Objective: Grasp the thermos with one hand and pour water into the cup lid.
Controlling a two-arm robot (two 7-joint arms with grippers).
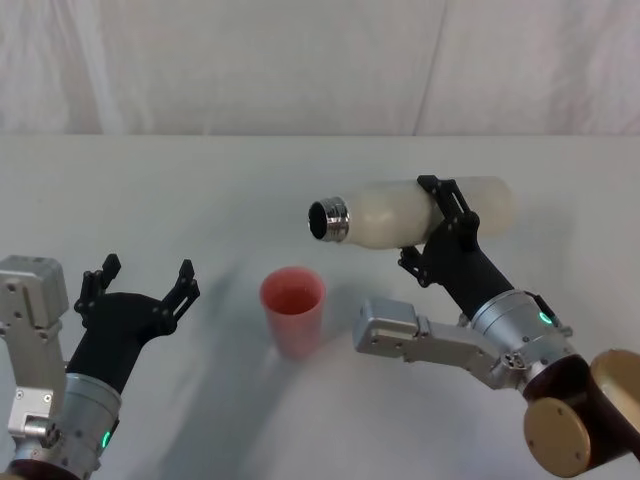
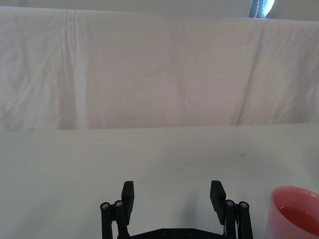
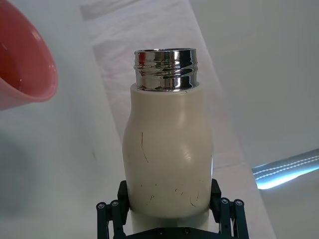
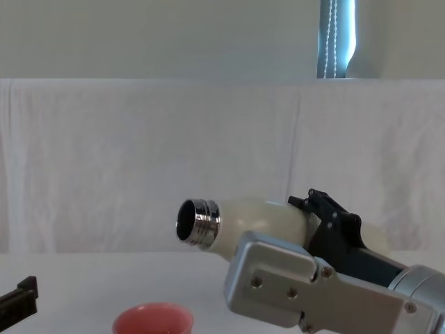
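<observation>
My right gripper (image 1: 438, 222) is shut on the cream-white thermos (image 1: 415, 212), holding it almost level above the table with its open steel neck (image 1: 328, 219) pointing left. The neck hangs above and just right of the salmon-pink cup lid (image 1: 293, 311), which stands upright on the table. In the right wrist view the thermos (image 3: 168, 149) sits between the fingers and the cup lid (image 3: 22, 64) shows beside the neck. The chest view has the thermos (image 4: 240, 226) tilted over the cup lid (image 4: 153, 321). My left gripper (image 1: 140, 281) rests open left of the cup lid, holding nothing.
A white cloth hangs as a backdrop (image 1: 300, 60) behind the table. Bare table stretches around the cup lid. In the left wrist view the cup lid's rim (image 2: 295, 209) sits beside my open left gripper (image 2: 172, 196).
</observation>
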